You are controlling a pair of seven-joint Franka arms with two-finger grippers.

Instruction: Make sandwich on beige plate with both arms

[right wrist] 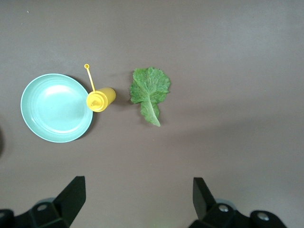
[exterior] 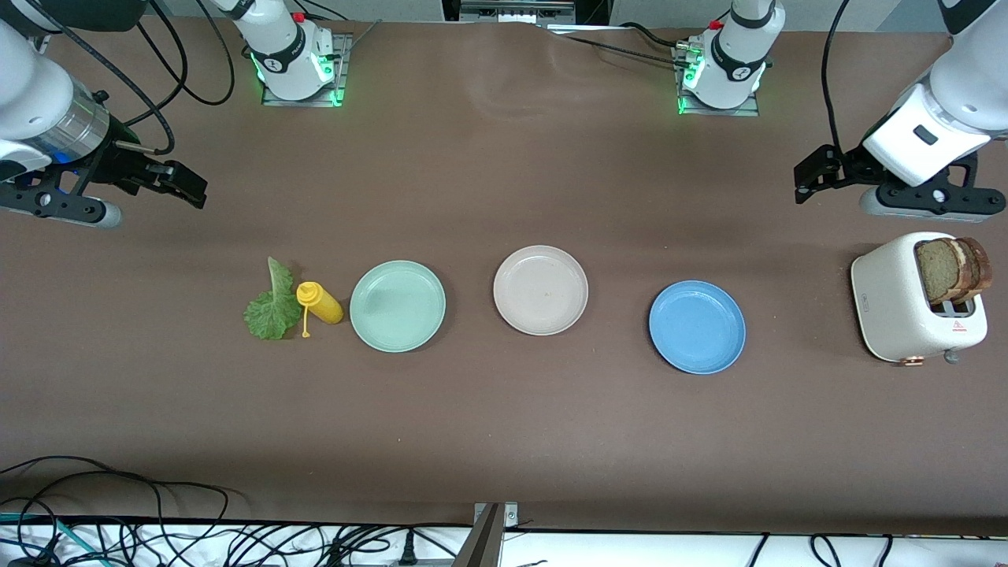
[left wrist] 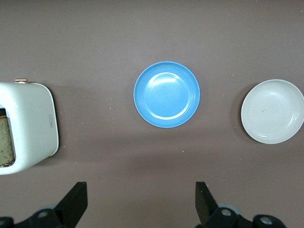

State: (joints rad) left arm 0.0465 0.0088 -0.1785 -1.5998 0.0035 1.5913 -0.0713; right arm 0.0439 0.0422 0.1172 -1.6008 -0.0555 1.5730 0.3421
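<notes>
The beige plate [exterior: 540, 289] lies empty at the middle of the table, and also shows in the left wrist view [left wrist: 272, 111]. Two brown bread slices [exterior: 953, 270] stand in the white toaster [exterior: 894, 307] at the left arm's end; one slice's edge shows in the left wrist view [left wrist: 4, 142]. The green lettuce leaf [exterior: 272, 307] lies flat toward the right arm's end [right wrist: 149, 92]. My left gripper [exterior: 815, 175] is open and empty over bare table by the toaster [left wrist: 141, 199]. My right gripper [exterior: 177, 183] is open and empty over bare table by the lettuce [right wrist: 137, 197].
A mint-green plate [exterior: 398, 305] and a blue plate [exterior: 697, 326] lie either side of the beige plate, both empty. A yellow squeeze bottle [exterior: 319, 302] lies between the lettuce and the mint plate. Cables run along the table's near edge.
</notes>
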